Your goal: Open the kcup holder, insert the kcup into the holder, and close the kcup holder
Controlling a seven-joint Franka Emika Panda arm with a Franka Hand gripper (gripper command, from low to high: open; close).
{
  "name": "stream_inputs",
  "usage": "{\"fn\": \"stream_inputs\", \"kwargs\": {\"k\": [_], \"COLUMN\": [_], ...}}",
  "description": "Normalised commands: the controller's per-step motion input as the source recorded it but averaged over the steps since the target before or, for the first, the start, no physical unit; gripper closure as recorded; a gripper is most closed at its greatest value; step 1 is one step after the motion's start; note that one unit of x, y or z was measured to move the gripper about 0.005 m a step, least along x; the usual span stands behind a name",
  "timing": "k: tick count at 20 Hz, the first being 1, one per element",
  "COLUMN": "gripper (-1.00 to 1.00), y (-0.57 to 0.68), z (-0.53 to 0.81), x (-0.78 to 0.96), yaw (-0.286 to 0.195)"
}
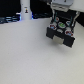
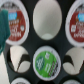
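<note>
Green-labelled round kcup [image 2: 46, 61], black holder [image 2: 59, 41], seemingly seated

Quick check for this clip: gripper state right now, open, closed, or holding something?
Gripper: cannot be told. It hangs over the open kcup holder, where the green kcup sits in a slot, but neither view shows its fingers clearly.

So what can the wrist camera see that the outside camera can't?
Only the wrist view shows, close up, the red-labelled pods and the empty round slots in the kcup holder. Only the exterior view shows the white post and the white table around the holder. Both show the green kcup sitting in the holder.
</note>
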Motion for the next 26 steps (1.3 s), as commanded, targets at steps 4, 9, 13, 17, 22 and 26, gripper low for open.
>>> {"fn": "stream_inputs", "kwargs": {"k": [4,9,13,17,22,26], "gripper": [-1.0,-1.0,-1.0,-1.0,-1.0,-1.0], "y": [-0.35,-0.25,-0.09,0.1,0.18,0.05], "z": [0.04,-0.06,-0.23,-0.26,-0.24,-0.24], "x": [0.7,0.71,0.53,0.24,0.0,-0.11], "yaw": [0.019,0.038,0.064,0.14,0.186,0.244]}}
